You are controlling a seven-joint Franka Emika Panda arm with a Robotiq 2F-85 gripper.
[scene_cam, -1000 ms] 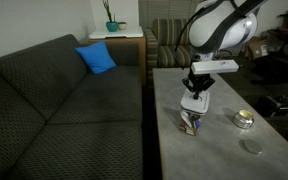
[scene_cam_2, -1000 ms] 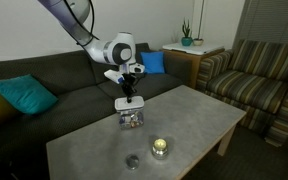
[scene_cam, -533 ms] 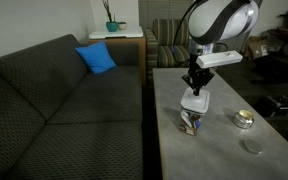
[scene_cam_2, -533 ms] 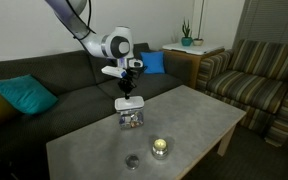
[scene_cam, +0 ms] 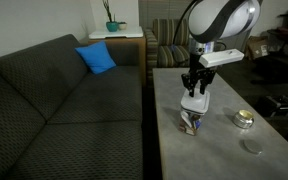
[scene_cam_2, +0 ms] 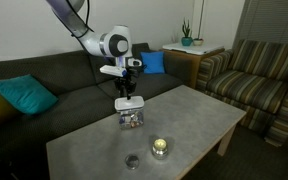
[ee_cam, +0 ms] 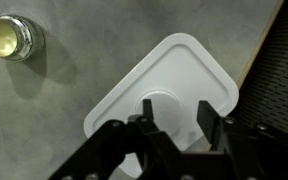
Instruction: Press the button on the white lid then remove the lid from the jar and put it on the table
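White lid (ee_cam: 169,70) on jar (scene_cam: 191,123), gripper (ee_cam: 176,120) fingers apart just above it

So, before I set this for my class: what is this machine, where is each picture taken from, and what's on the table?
It is a robot arm ending in a two-fingered pincer. Two pictures come from cameras standing in the room; the third looks down from the arm's wrist. On the grey table stand a jar with a white lid, a round tin and a small grey disc. The pincer is open above the lid and holds nothing.
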